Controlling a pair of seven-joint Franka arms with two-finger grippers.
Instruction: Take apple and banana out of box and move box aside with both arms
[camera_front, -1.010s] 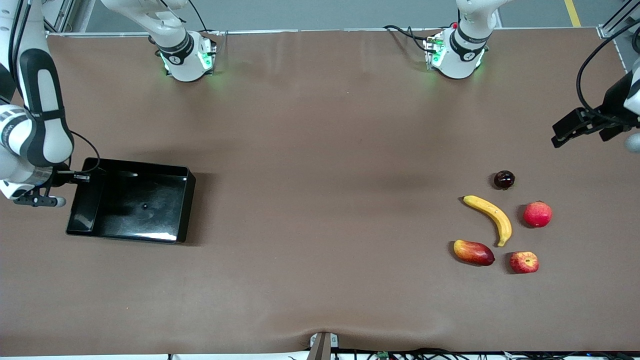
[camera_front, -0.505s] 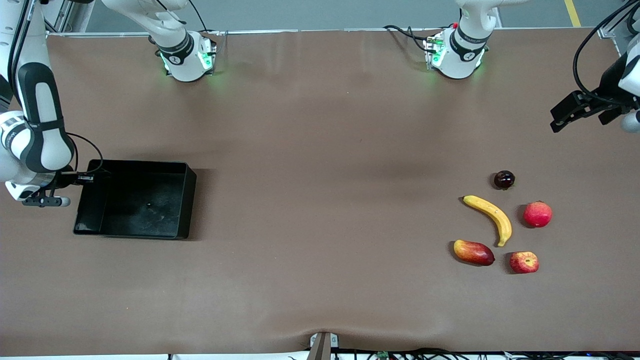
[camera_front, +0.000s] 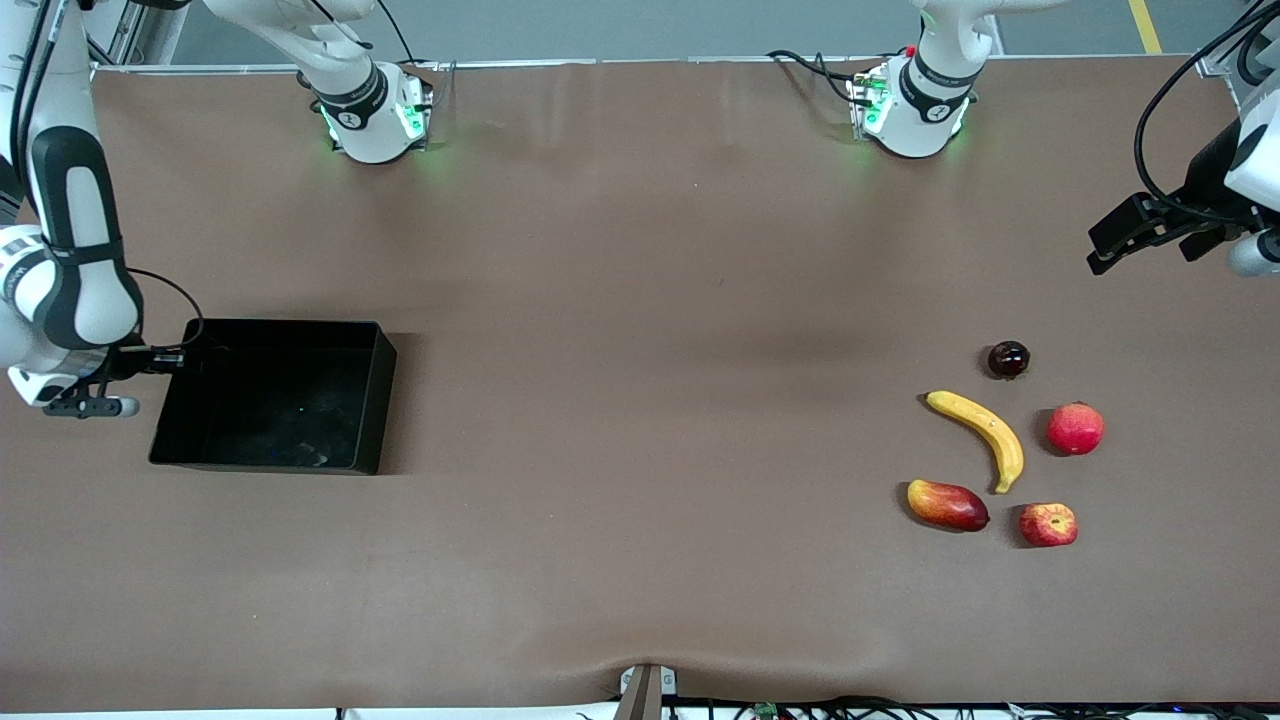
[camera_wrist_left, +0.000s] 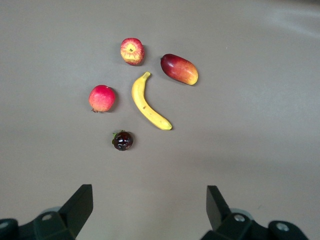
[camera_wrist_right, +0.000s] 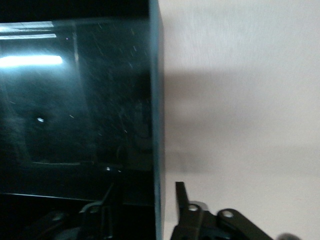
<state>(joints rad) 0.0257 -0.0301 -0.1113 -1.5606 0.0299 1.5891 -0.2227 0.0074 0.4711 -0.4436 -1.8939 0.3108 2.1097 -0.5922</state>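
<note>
Black box at the right arm's end of the table, 5 fruits at the left arm's end.

The box (camera_front: 270, 395) sits flat on the brown table (camera_front: 640, 400). The right gripper (camera_wrist_right: 145, 200) straddles the box's end wall, 1 finger inside and 1 finger (camera_wrist_right: 181, 197) outside, a slight gap showing beside the wall, so the jaws stand a little apart and not clamped. The left gripper (camera_wrist_left: 150, 207) hangs in the air with its jaws wide apart and nothing between them, over bare table near the fruits. The banana (camera_front: 980, 436) lies in the middle of the group. The small red apple (camera_front: 1048, 524) lies nearer the front camera than the banana, beside the mango-like fruit (camera_front: 947, 504). The pink-red round fruit (camera_front: 1075, 428) rests beside the banana, and the dark small fruit (camera_front: 1008, 359) lies farthest from the camera.
</note>
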